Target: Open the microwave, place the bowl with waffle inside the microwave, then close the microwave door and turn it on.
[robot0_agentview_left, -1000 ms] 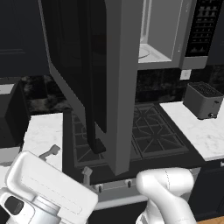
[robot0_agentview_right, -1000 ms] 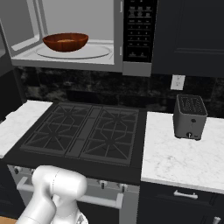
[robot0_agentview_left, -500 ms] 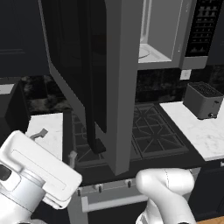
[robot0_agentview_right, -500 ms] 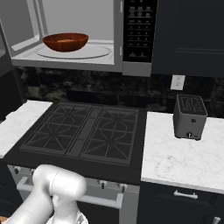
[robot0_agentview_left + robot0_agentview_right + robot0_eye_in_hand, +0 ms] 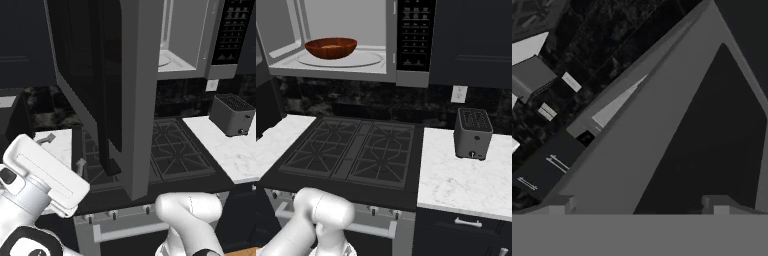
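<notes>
Reddish-brown bowl sits inside the microwave, door swung wide. The gripper, fingers spread and empty, faces the door, probably to push it shut.

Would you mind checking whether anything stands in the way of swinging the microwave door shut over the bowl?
Nothing visible does. The bowl sits fully inside the microwave, clear of the opening's front edge, and the open door hangs over the stove with free space before the opening.

Reddish-brown bowl, grey dark-windowed microwave door, white-marbled counter, dark grey toaster
</notes>
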Robot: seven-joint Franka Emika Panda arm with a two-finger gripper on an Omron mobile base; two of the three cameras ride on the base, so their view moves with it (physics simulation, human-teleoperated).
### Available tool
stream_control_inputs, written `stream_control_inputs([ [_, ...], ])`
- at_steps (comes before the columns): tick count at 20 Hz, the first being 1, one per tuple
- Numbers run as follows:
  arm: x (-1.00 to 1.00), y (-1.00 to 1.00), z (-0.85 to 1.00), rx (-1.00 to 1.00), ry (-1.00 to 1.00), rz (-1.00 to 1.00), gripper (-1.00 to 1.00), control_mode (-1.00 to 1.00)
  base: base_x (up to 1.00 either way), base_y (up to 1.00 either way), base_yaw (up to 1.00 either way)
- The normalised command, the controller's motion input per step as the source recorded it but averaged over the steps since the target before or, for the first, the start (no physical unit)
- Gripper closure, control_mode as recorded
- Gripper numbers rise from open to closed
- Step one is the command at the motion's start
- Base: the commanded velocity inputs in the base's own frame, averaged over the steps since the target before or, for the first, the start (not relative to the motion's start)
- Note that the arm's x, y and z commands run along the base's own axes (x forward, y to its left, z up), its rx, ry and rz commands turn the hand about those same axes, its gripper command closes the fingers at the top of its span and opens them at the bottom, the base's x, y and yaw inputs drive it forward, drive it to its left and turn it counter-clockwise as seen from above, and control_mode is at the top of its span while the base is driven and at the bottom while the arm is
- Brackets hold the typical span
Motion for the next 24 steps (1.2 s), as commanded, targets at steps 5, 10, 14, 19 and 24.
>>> stream_control_inputs([
  [5, 0.08, 0.00, 0.06, 0.00, -0.18, -0.09, -1.00, -1.00, 0.00, 0.00, 0.00],
  [10, 0.02, -0.01, 0.12, 0.00, -0.22, -0.11, -1.00, -1.00, 0.00, 0.00, 0.00],
  [14, 0.00, -0.08, 0.27, 0.00, -0.19, -0.13, -1.00, -1.00, 0.00, 0.00, 0.00],
  [19, -0.02, -0.42, 0.12, 0.01, -0.07, -0.18, -1.00, -1.00, 0.00, 0.00, 0.00],
  [24, -0.12, -0.77, 0.00, 0.11, 0.03, -0.18, -1.00, -1.00, 0.00, 0.00, 0.00],
])
